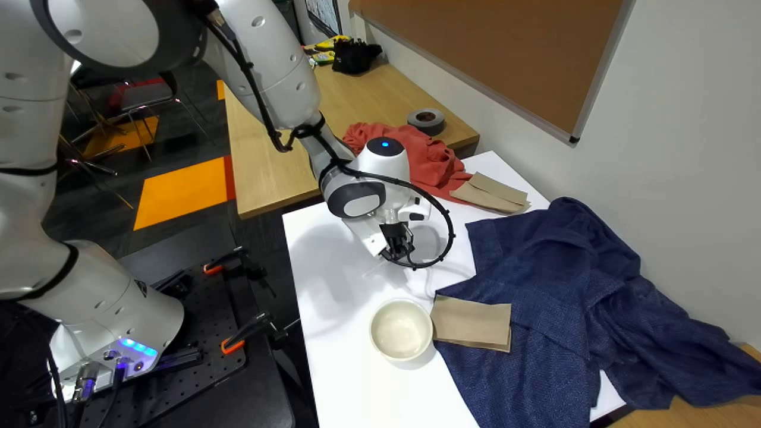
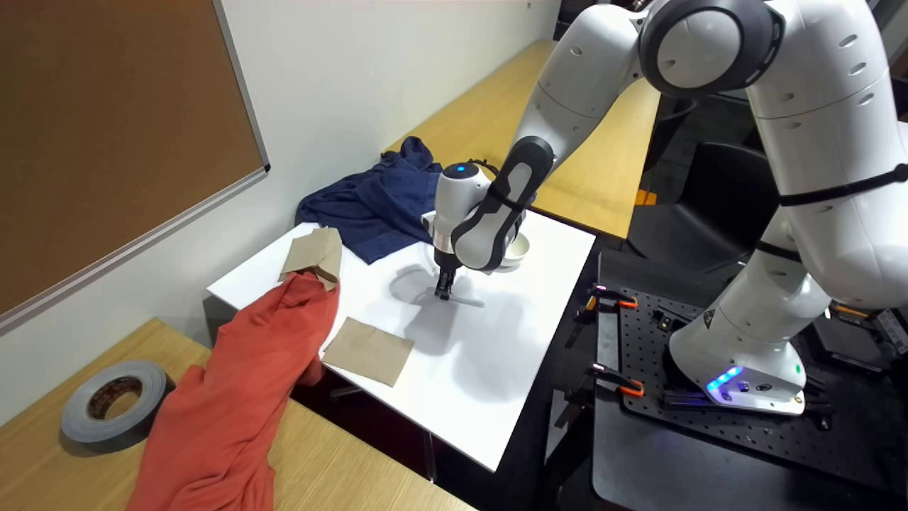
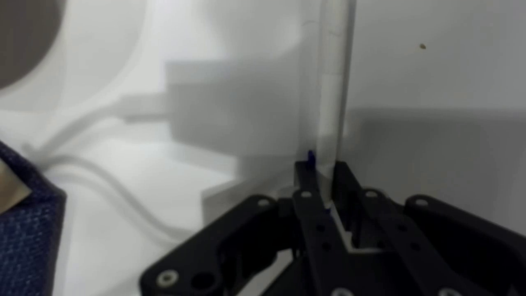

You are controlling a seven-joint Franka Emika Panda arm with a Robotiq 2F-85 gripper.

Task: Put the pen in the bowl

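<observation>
The pen (image 3: 333, 82) looks whitish and translucent, with dark blue bits at the gripped end. It runs away from my fingers across the white table and also shows as a pale stick in both exterior views (image 1: 373, 269) (image 2: 468, 301). My gripper (image 3: 324, 172) has both fingertips against the pen's sides, low over the tabletop, and is shut on it. The gripper points down in both exterior views (image 1: 398, 254) (image 2: 443, 292). The cream-white bowl (image 1: 401, 330) stands upright with nothing visible inside. The arm partly hides the bowl (image 2: 518, 248) in an exterior view.
Brown cardboard (image 1: 472, 324) touches or nearly touches the bowl. A dark blue cloth (image 1: 553, 285) covers one table side. Other cardboard pieces (image 2: 369, 351) (image 1: 490, 193), a red cloth (image 1: 422, 154) and a tape roll (image 1: 426, 120) lie farther off. A dark rounded shape (image 3: 24, 37) shows in the wrist view.
</observation>
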